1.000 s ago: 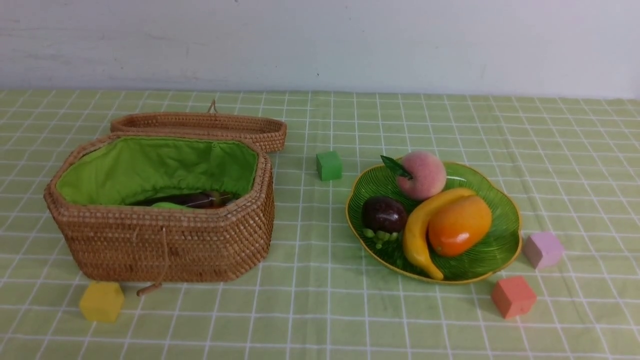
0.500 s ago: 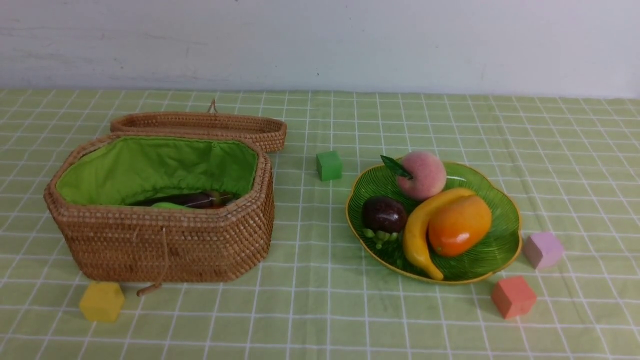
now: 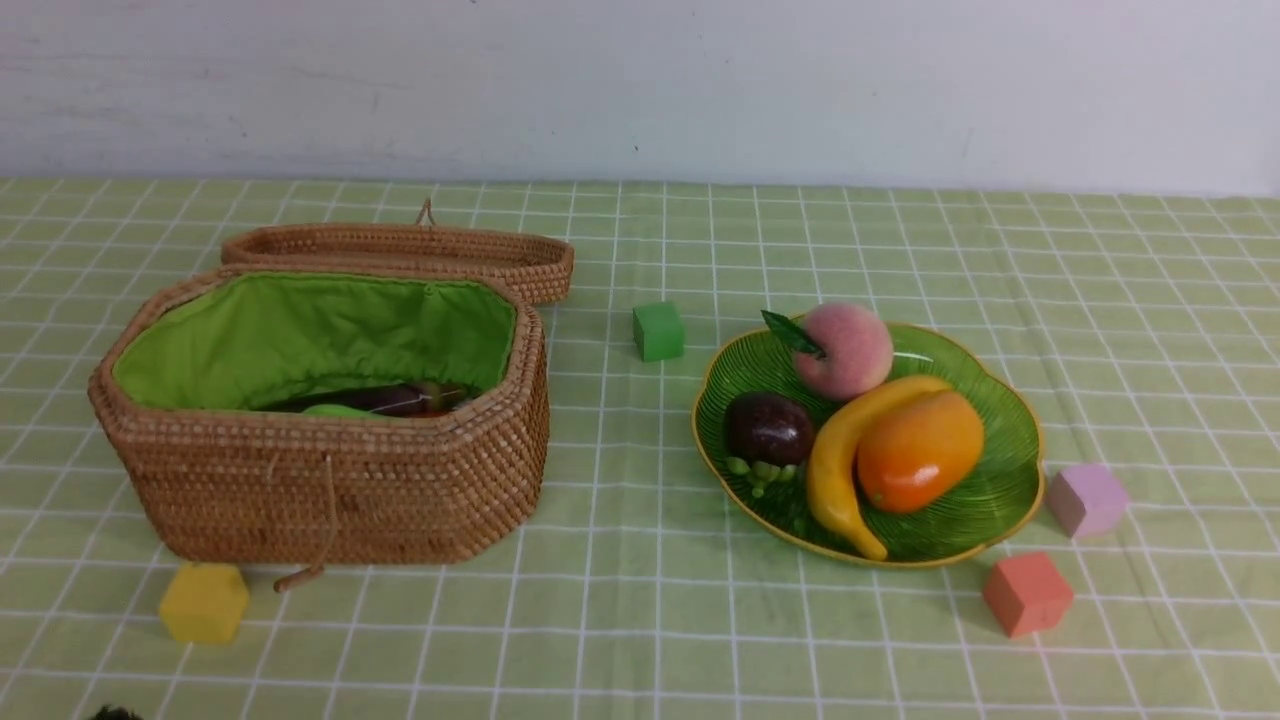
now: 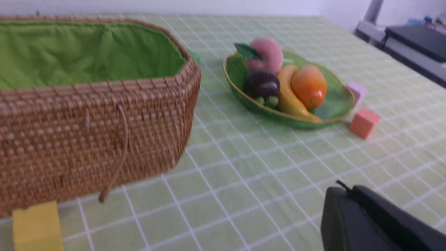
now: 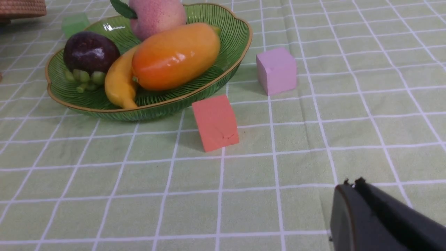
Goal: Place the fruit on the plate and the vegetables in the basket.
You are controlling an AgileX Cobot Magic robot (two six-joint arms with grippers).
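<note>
Green plate (image 3: 1000, 480) w/ fruit (image 3: 918, 450), veg (image 3: 395, 400) in basket (image 3: 330, 490)

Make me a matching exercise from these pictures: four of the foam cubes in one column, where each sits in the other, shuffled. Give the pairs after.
Things:
1. green cube
2. yellow cube
3. pink cube
4. red cube

Places, as the front view shows them:
A. by the basket's near left corner
B. right of the plate, beside its rim
C. between the basket and the plate, toward the far side
D. in front of the plate's right end, nearest the camera on that side

Pairs: 1-C, 2-A, 3-B, 4-D
</note>
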